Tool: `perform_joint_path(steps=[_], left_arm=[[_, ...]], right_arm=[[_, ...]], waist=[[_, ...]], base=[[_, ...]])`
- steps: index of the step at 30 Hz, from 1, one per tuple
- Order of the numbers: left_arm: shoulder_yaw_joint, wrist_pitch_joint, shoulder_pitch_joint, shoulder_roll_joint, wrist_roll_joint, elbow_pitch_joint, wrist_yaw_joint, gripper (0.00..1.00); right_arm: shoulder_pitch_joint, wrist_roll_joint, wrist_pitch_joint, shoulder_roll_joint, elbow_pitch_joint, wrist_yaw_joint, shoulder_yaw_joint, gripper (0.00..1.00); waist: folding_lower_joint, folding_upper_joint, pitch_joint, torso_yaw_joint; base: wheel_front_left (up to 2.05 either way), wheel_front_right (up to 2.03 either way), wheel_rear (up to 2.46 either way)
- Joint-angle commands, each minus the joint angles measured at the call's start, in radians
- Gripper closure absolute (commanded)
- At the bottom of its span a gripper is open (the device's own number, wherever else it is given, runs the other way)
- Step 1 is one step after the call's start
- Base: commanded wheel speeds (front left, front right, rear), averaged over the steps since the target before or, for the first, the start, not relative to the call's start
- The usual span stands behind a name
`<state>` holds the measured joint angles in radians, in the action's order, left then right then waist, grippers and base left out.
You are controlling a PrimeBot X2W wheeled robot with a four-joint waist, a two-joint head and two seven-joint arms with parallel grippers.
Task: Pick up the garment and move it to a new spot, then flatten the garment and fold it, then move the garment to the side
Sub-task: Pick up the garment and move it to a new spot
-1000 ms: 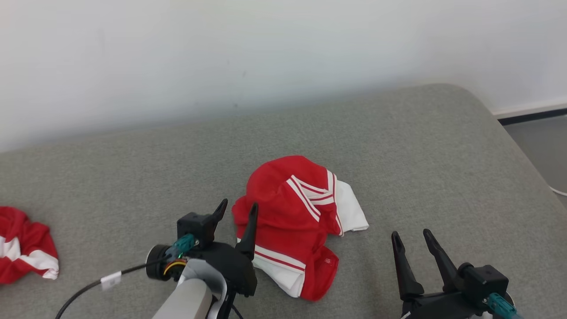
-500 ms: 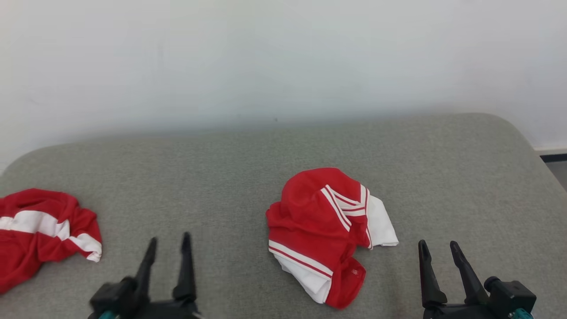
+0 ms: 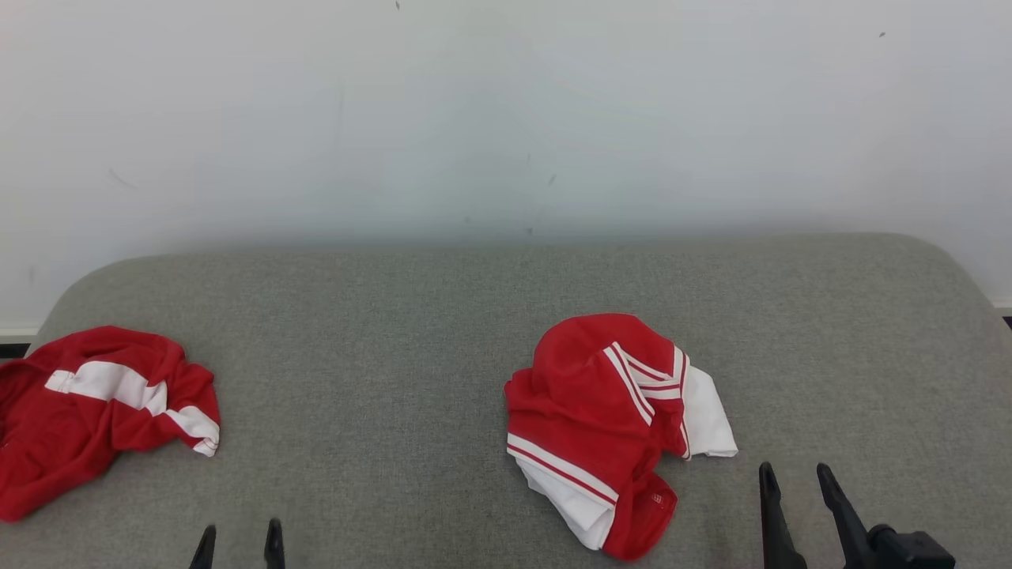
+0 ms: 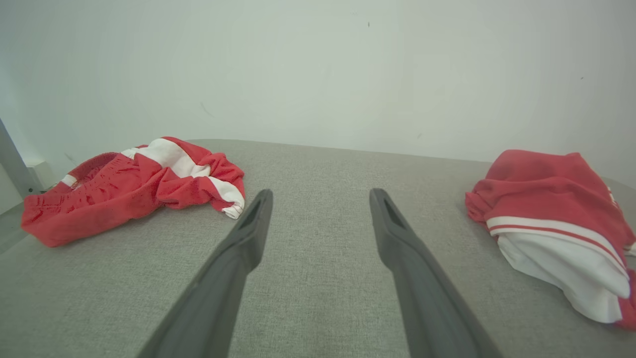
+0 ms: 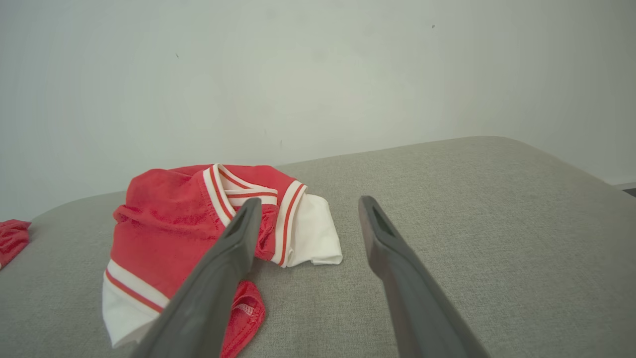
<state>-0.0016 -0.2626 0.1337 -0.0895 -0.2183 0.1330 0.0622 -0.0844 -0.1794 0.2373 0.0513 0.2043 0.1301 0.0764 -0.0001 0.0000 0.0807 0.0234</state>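
My left fingers and right fingers are standing wide apart, gripping nothing, at the near edge of the tabletop. The bunched red-and-white garment is lying right of centre, near my right fingers. I'm planning to pinch opposite hems and pull outward, steering clear of the second garment.
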Motion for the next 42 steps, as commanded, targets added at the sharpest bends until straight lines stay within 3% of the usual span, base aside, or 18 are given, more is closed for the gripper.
perform_joint_path(steps=[1, 16, 42], left_arm=[[0.005, -0.003, 0.025, -0.015, 0.024, 0.013, 0.005, 0.00], [0.019, -0.003, 0.050, -0.025, 0.053, 0.083, 0.034, 0.00], [0.056, -0.003, 0.031, -0.013, 0.067, 0.070, 0.060, 0.00]], right_arm=[[-0.015, 0.010, -0.002, -0.002, 0.013, 0.001, 0.001, 0.00], [-0.035, 0.049, -0.041, -0.002, 0.028, 0.001, 0.006, 0.00], [-0.043, 0.055, -0.054, -0.002, -0.034, 0.001, 0.013, 0.00]], waist=[[0.0001, 0.0000, 0.004, -0.002], [0.0001, 0.0000, 0.019, 0.000], [0.0001, 0.0000, 0.006, -0.019]], base=[[0.00, 0.00, 0.00], [0.00, 0.00, 0.00], [0.00, 0.00, 0.00]])
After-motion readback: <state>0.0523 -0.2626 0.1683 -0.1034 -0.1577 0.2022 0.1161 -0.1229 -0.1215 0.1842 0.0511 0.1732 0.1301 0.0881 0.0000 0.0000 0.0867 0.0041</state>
